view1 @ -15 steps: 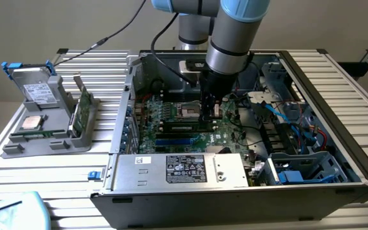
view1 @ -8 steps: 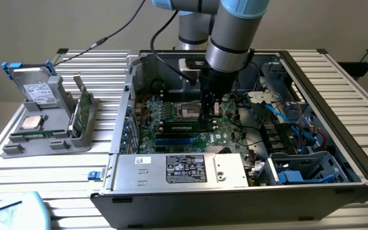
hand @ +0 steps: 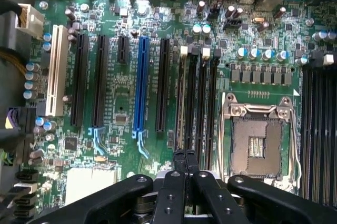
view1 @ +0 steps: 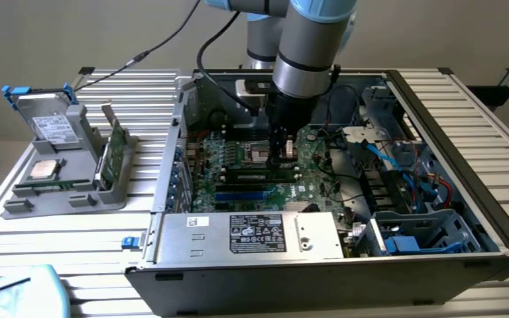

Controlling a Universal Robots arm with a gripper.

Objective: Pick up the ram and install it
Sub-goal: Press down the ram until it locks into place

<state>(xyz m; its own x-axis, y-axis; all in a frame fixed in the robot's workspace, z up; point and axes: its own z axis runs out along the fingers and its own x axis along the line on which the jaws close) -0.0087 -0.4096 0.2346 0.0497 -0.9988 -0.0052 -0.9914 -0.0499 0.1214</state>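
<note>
The ram (view1: pixel 252 176) stands edge-up in a black memory slot on the green motherboard (view1: pixel 236 159), inside the open computer case. It is a dark stick with a small white label. My gripper (view1: pixel 283 158) hangs straight down over the ram's end nearer the exterior view's right. In the wrist view the two black fingers (hand: pixel 178 169) are pressed together, shut, directly above the thin edge of the ram (hand: pixel 184 103) in the first of several parallel slots. I cannot tell whether the fingertips touch the stick.
The CPU socket (hand: pixel 258 145) lies beside the memory slots, and a blue expansion slot (hand: pixel 139 84) beside them. A power supply (view1: pixel 250 235) fills the case front, with blue cables (view1: pixel 405 165) at the exterior view's right. A grey holder (view1: pixel 60 165) outside carries a green card (view1: pixel 113 149).
</note>
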